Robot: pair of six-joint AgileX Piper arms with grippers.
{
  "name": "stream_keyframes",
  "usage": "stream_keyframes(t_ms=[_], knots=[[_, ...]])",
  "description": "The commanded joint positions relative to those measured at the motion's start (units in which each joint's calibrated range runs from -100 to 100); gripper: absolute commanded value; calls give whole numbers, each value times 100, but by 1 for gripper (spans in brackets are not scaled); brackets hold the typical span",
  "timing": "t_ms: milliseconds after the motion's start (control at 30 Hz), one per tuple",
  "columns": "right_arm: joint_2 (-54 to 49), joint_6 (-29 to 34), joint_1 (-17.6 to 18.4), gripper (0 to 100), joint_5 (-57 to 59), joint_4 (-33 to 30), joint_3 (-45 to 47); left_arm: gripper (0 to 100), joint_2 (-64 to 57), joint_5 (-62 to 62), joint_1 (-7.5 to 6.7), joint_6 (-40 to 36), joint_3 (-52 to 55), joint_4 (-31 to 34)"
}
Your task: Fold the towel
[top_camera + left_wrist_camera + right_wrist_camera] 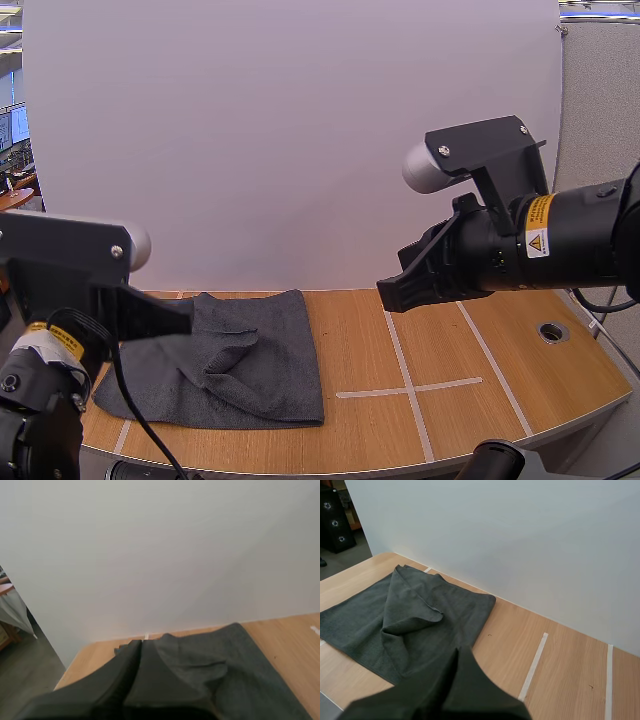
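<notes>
A dark grey towel point(240, 355) lies on the left half of the wooden table point(500, 380), partly doubled over with a rumpled fold across its middle. My left gripper point(180, 318) hangs above the towel's left part, fingers together as one dark wedge point(137, 652) with nothing held. My right gripper point(392, 290) hovers high over the table's middle, right of the towel, also shut and empty. In the right wrist view the towel point(415, 615) lies beyond the shut fingers point(462, 665), its folded flap bunched toward the far side.
White tape lines point(400, 370) cross the table right of the towel. A round hole point(552, 331) sits near the right edge. A white board point(300, 140) stands along the table's back. Bare wood lies between the towel and the tape.
</notes>
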Motion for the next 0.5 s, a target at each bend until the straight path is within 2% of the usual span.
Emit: stream_keyframes(t_ms=[0,67,133,167,200,300,467], knots=[[-291,-37,-23,0,-23,102,14,0,0,1442,1,601,-49,-120],[-320,-37,-23,0,-23,111,14,0,0,1442,1,1064,-49,-384],[-426,-37,-41,0,-23,111,14,0,243,1442,1,1524,-49,-968],[-439,-37,-85,0,-23,111,14,0,460,1442,1,1652,-49,-1174],[-439,-37,-110,0,14,132,14,0,1169,1247,1,1749,-49,-1389],[-439,-37,-111,0,32,211,14,0,2052,898,61,2268,-99,-1318],[-439,-37,-140,0,32,243,14,0,3249,1006,67,2270,-541,-1138]])
